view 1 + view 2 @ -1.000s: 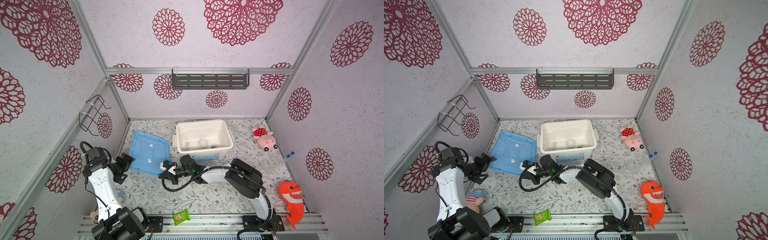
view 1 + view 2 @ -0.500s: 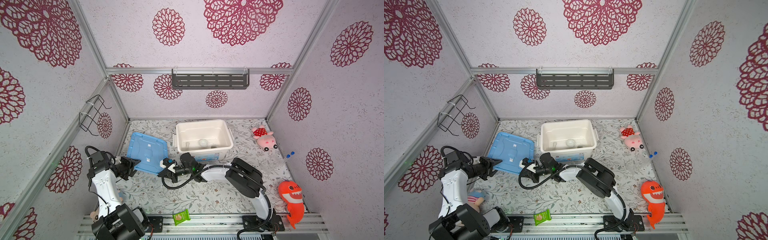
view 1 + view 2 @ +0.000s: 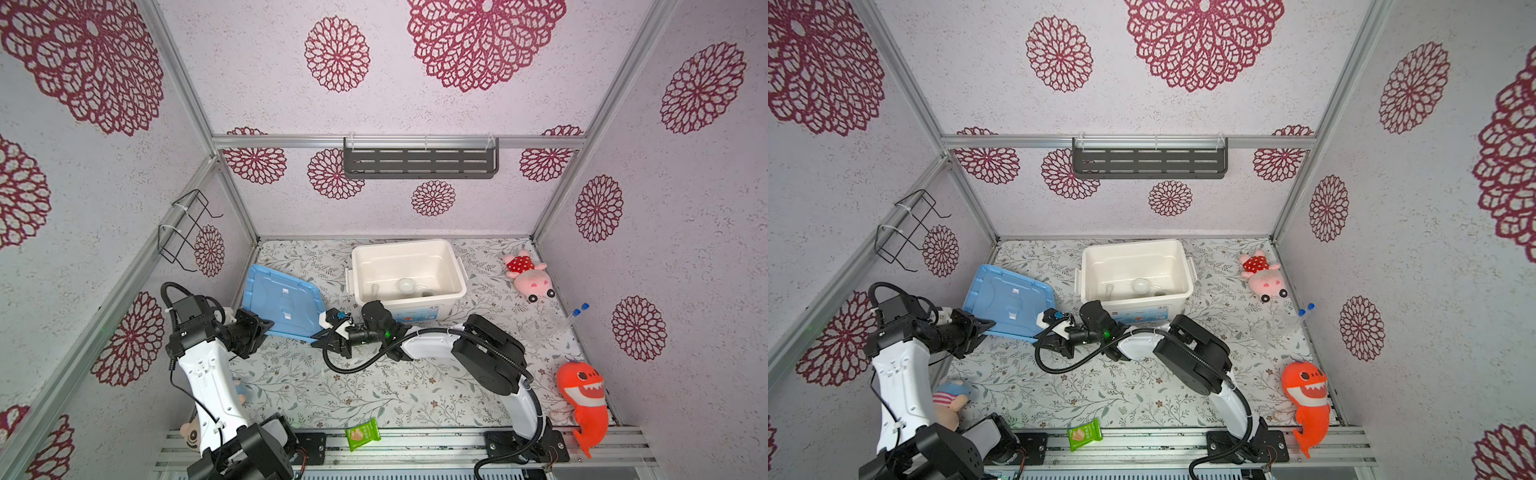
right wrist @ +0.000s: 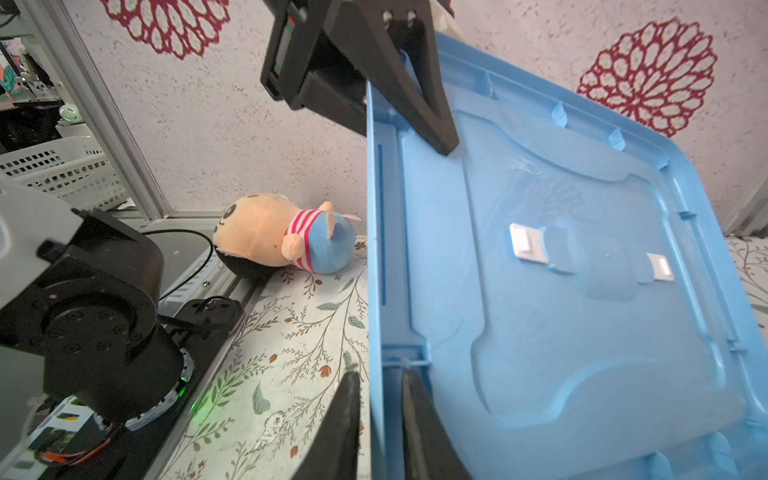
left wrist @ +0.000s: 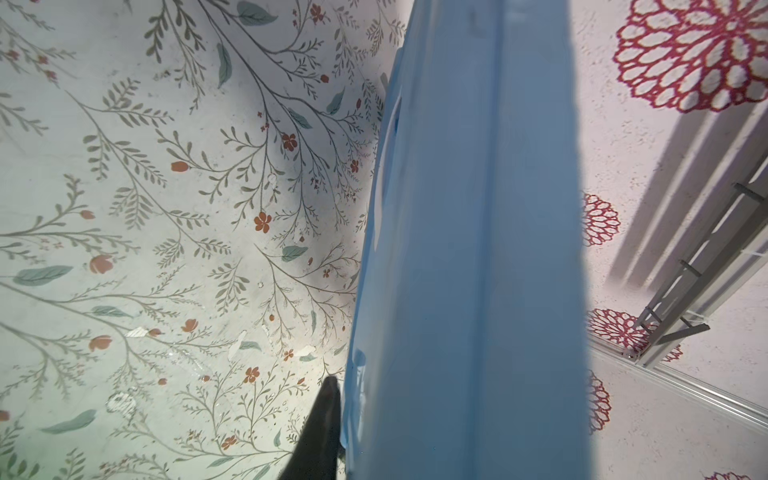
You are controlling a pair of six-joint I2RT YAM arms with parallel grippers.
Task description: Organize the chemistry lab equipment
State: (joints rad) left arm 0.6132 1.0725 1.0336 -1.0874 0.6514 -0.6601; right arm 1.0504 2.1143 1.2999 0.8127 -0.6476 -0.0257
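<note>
A blue lid stands tilted on the floral floor, left of the white bin. My left gripper is shut on the lid's near left corner; one dark finger shows beside the lid. My right gripper straddles the lid's near right rim, jaws a little apart with a sliver of gap. A white round dish lies in the bin. Two clear tubes with blue caps lean by the right wall.
A pink pig plush lies at the back right and an orange shark plush at the front right. A green snack packet sits on the front rail. A striped plush lies beside the left arm's base.
My left gripper has moved right to the lid's corner and shut on it. The right gripper's jaws have eased apart on the rim.
</note>
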